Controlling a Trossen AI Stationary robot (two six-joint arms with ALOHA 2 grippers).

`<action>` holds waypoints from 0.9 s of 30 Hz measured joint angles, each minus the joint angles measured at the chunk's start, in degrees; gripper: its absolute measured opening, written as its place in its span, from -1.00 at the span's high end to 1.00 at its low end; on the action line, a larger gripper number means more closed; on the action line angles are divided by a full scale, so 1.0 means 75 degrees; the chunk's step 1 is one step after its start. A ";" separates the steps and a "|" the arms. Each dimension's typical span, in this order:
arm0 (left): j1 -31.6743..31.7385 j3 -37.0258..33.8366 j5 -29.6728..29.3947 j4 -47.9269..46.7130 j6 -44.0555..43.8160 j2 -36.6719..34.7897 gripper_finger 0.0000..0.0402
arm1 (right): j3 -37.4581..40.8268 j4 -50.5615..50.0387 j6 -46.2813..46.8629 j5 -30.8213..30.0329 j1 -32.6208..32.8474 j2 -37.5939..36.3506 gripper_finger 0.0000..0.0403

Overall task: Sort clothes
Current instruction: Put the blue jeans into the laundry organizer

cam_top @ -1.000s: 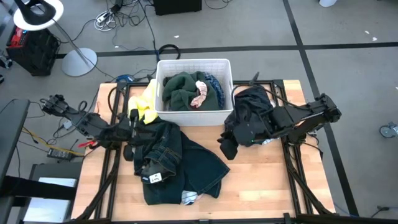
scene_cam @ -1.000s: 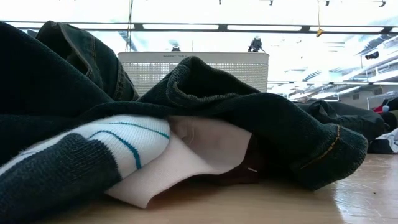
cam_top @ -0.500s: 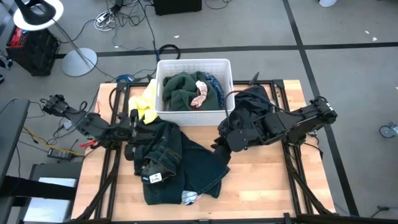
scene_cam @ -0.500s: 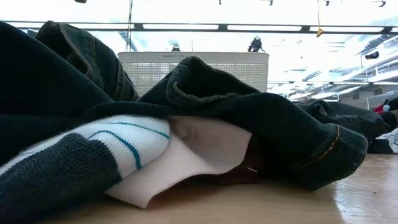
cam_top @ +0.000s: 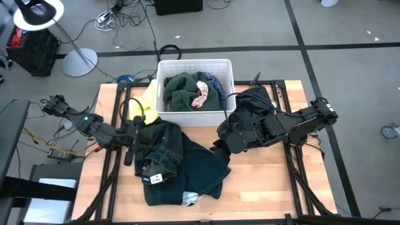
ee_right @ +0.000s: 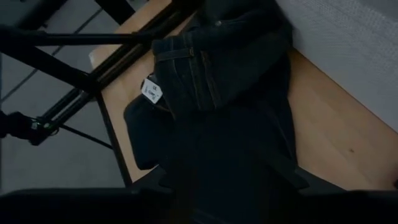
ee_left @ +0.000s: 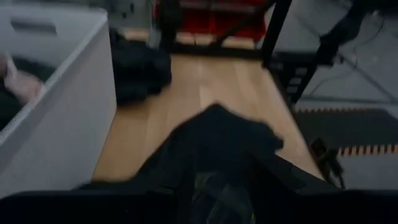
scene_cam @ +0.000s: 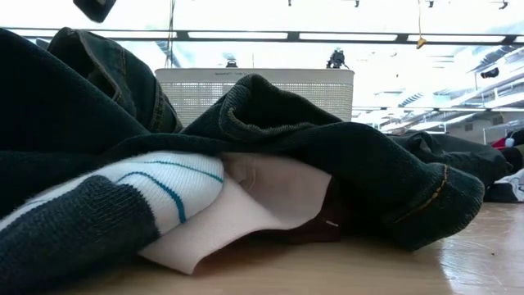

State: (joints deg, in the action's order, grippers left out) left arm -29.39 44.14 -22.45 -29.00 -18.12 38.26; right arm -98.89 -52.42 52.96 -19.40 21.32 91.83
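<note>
**A:** What sat at the left side of the table?

**B:** The left gripper (cam_top: 132, 139) was at the left edge of the dark denim garment (cam_top: 178, 165), just below the yellow garment (cam_top: 149, 100) that lay against the white bin (cam_top: 195, 64). In the left wrist view dark cloth filled the space in front of its fingers, so I could not tell whether it gripped anything, but it stood part open.

**A:** And the middle?

**B:** The dark denim garment was spread over the wooden table (cam_top: 262, 181) in front of the bin, with a white tag (cam_top: 154, 179) showing on it. From the low view a white sock with teal stripes (scene_cam: 155, 190) and a pale pink piece (scene_cam: 262, 201) poked out from beneath the denim. Inside the bin lay a dark green garment (cam_top: 182, 90), a salmon pink piece (cam_top: 201, 95) on top of it, and a bit of blue plaid (cam_top: 214, 82) at the far right corner.

**A:** The right side?

**B:** The right gripper (cam_top: 232, 139) was raised at the bin's right front corner, with the black garment (cam_top: 253, 112) bunched below it, next to the denim's right edge. Its fingers were part open above the cloth.
</note>
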 joint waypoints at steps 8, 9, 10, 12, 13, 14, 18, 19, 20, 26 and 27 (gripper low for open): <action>0.0003 0.0000 0.0281 -0.0895 -0.0509 0.0301 0.34 | 0.0000 0.0010 0.0570 0.0004 0.0043 0.0000 0.35; 0.0003 0.0000 0.0389 -0.0971 -0.0509 0.0333 0.34 | 0.0000 0.0009 0.0617 0.0004 0.0059 0.0000 0.35; 0.0003 0.0000 0.0501 -0.1026 -0.0505 0.0376 0.34 | 0.0000 0.0005 0.0693 0.0002 0.0075 0.0000 0.36; 0.0003 0.0000 0.0789 -0.1165 -0.0501 0.0460 0.34 | 0.0000 0.0006 0.0823 -0.0078 0.0116 0.0000 0.36; 0.0003 0.0000 0.0940 -0.1257 -0.0499 0.0513 0.34 | 0.0000 0.0007 0.0872 -0.0151 0.0150 0.0000 0.36; 0.0003 0.0000 0.1117 -0.1332 -0.0499 0.0569 0.34 | 0.0000 0.0005 0.0933 -0.0219 0.0176 0.0000 0.36; 0.0000 0.0000 0.1718 -0.1549 -0.0419 0.0785 0.34 | 0.0000 0.0005 0.1168 -0.0467 0.0296 0.0000 0.36; 0.0000 0.0000 0.1801 -0.1585 -0.0413 0.0831 0.34 | 0.0000 0.0002 0.1190 -0.0531 0.0315 0.0000 0.36; 0.0000 0.0000 0.1884 -0.1628 -0.0416 0.0869 0.34 | 0.0000 0.0005 0.1196 -0.0597 0.0343 0.0000 0.36; 0.0000 0.0000 0.1986 -0.1827 -0.0470 0.1034 0.34 | 0.0000 0.0002 0.1190 -0.0742 0.0364 0.0000 0.37; 0.0000 0.0000 0.1986 -0.1873 -0.0471 0.1068 0.34 | 0.0000 -0.0001 0.1184 -0.0753 0.0364 -0.0003 0.37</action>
State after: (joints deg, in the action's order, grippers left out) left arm -29.39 44.14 -7.55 -43.05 -21.65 46.27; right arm -98.89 -52.42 61.85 -25.05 24.05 91.81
